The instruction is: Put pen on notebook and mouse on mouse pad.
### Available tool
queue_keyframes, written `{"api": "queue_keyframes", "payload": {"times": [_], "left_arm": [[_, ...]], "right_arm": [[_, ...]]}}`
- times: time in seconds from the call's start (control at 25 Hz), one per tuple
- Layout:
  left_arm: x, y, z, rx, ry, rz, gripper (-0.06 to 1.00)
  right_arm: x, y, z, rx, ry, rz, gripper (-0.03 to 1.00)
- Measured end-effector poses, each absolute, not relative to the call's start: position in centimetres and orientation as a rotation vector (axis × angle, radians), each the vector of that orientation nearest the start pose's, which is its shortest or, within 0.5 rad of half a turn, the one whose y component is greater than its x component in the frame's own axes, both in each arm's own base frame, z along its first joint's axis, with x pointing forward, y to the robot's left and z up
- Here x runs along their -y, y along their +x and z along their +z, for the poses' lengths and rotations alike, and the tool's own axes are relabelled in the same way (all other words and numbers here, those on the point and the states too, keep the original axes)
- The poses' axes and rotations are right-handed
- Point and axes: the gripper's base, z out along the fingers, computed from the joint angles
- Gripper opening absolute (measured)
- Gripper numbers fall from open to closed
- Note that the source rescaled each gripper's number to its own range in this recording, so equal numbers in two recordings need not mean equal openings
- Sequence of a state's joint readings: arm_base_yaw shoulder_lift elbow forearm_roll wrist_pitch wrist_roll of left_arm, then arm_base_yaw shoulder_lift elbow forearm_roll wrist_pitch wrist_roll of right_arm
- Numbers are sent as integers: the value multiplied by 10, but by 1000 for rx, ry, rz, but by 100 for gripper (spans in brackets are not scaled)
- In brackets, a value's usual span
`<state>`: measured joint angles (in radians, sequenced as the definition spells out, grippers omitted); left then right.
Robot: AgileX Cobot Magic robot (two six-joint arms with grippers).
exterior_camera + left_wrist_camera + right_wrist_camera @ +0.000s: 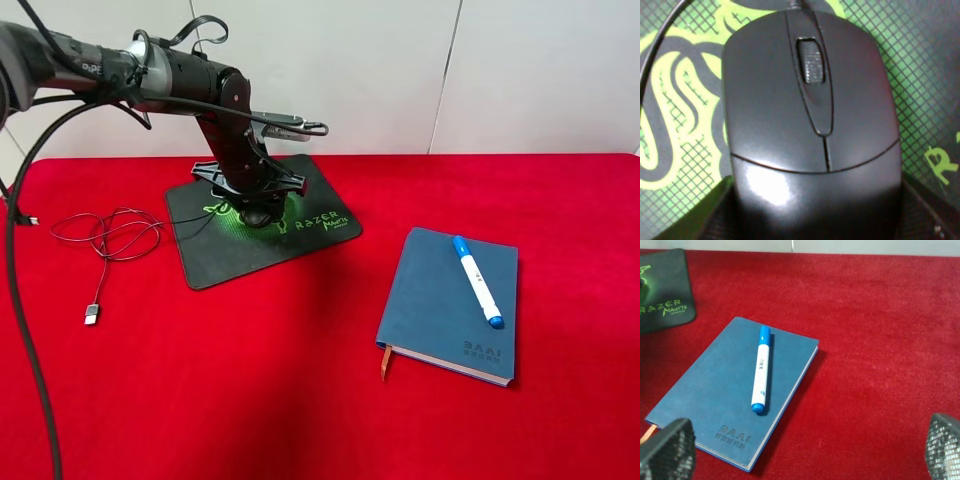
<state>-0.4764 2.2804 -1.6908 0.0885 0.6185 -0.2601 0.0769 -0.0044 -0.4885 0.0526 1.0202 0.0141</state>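
Note:
The dark glossy mouse (810, 130) rests on the black mouse pad (320, 215) over its green snake logo (675, 125). My left gripper (258, 205) comes down on it from above, and its mesh pads (700, 220) press against both sides of the mouse's rear. The white pen (477, 280) with the blue cap lies along the blue-grey notebook (430, 310), which sits flat on the red cloth to the right. In the right wrist view my right gripper (807, 442) hangs open away from the notebook, with nothing between its fingers (670, 445).
The mouse's thin black cable (110, 235) loops on the red cloth left of the pad and ends in a USB plug (91, 315). An orange ribbon (384, 362) sticks out of the notebook. A white wall stands behind the table.

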Motion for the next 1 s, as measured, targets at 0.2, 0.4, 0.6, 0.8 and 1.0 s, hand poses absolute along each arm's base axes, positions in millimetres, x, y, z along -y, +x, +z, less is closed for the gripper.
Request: {"api": "queue_keyframes", "payload": {"times": [0.2,0.4,0.6,0.8,1.0], "left_arm": [[217,431,129,-2674,370,-134,0],[216,430,128,-2694,366,-125,11],[216,429,127,-2712,318,-131,87],[215,428,128,-2726,313,-126,98],[214,426,153,-2708,307,-132,99]], "right_arm": [[-4,-3,277,-2011,-64,120,100],[-4,-3,277,-2011,-64,120,100],[-4,-3,277,-2011,-64,121,100],[-4,-3,277,-2011,-64,121,100],[-4,-3,277,-2011,-64,121,100]]}}
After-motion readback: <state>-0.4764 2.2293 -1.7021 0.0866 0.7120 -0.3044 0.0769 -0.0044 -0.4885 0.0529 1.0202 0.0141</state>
